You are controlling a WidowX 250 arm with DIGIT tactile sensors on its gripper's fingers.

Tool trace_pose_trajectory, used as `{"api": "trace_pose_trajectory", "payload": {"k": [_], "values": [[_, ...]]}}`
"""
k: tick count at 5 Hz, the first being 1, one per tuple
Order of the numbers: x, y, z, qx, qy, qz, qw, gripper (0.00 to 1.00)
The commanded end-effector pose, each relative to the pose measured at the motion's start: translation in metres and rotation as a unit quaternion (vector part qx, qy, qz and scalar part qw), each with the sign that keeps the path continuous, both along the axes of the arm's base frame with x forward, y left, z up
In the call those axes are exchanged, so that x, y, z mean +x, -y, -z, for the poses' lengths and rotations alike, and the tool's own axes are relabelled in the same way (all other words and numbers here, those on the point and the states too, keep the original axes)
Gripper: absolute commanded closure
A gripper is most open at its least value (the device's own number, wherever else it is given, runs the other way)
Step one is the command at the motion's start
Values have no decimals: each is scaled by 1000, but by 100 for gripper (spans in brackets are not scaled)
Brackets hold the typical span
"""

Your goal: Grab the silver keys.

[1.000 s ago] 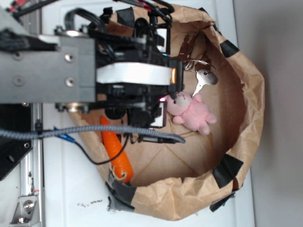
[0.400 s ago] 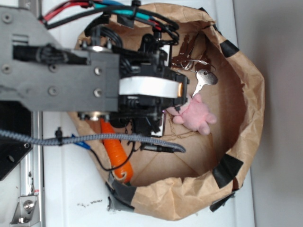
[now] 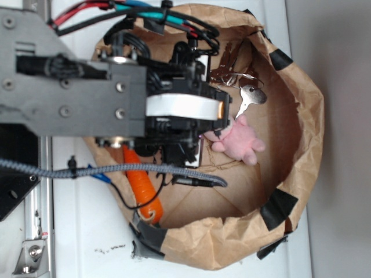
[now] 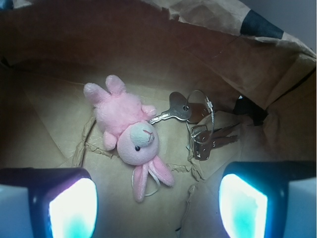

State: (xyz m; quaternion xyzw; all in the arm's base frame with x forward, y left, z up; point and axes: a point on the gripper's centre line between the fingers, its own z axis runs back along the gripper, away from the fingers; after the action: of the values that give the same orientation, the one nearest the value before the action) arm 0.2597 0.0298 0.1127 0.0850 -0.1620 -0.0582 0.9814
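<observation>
**Keys ahead of gripper, bunny alongside**

Found inside a brown paper bag (image 4: 148, 59), on its floor: the silver keys (image 4: 198, 124), lying ahead of the gripper (image 4: 158, 208) and toward its right pad. Shiny round-headed key (image 4: 173, 113) laid flat, long axis near level across the wrist view, blade tip pointing toward the pink bunny (image 4: 130, 134) and touching or nearly touching its body. Darker keys (image 4: 213, 141) fanned from the wire ring (image 4: 200, 121) toward the right bag wall.

Gripper spread apart, nothing between the two lit pads (image 4: 72, 208), holding off above the floor. In the exterior view, wrist and arm (image 3: 174, 107) covering much of the bag's left half; gripper tips hidden there.

Pink bunny directly ahead of the gap between the pads, head nearest, ears reaching toward the gripper. Orange carrot (image 3: 144, 188) seen in the exterior view at the bag's edge, under the arm, well apart from the keys.

Crumpled bag wall with black tape patches (image 4: 262, 24) close behind and right of the keys. Bare floor left of the bunny.
</observation>
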Motion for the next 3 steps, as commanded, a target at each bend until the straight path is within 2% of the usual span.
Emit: {"api": "trace_pose_trajectory", "payload": {"k": [1,2,3], "values": [[24,-16,7,-19,27,-8,999,0],[33,-27,6,-13,28,-23,999,0],[29,-33,0,-28,24,-14,999,0]]}}
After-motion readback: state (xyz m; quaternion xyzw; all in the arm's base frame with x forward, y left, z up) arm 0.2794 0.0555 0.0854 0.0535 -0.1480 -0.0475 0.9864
